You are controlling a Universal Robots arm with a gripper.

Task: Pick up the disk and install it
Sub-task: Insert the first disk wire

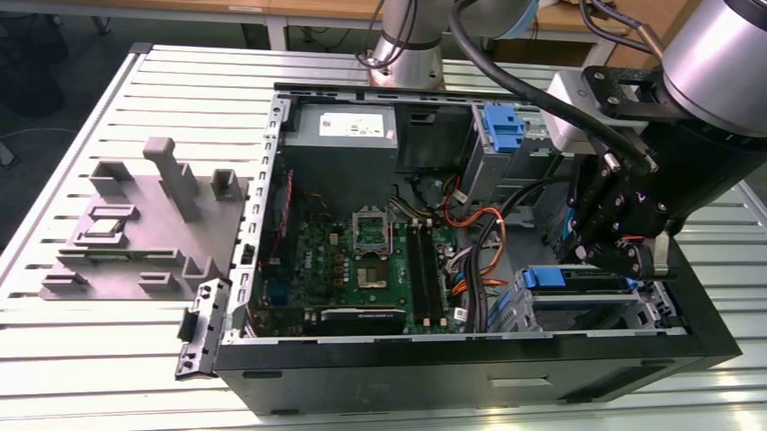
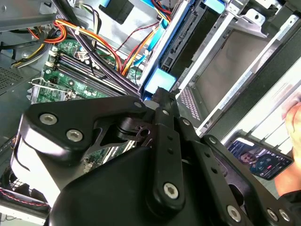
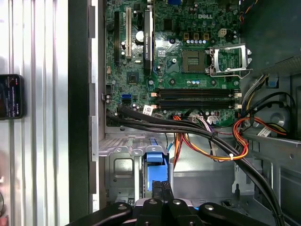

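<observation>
The disk (image 1: 554, 277), a grey drive in a blue carrier bracket, lies in the metal drive bay at the front corner of the open computer case, on the exterior view's right. My gripper (image 1: 612, 265) hangs right over that bay. In both wrist views the black fingers come together to a narrow tip, shut, and the tip of my gripper (image 3: 161, 189) rests against the end of the blue carrier (image 3: 154, 170). The same blue end (image 2: 160, 80) shows just beyond the tip of my gripper (image 2: 162, 94). I cannot see anything held between the fingers.
The motherboard (image 1: 359, 256) fills the case floor, with orange and black cables (image 1: 480, 233) beside the bay. A second blue caddy (image 1: 504, 126) and a grey power supply (image 1: 348, 126) sit at the back. A grey fixture (image 1: 144, 224) stands on the table. A hand (image 2: 292, 117) and phone (image 2: 258, 160) are nearby.
</observation>
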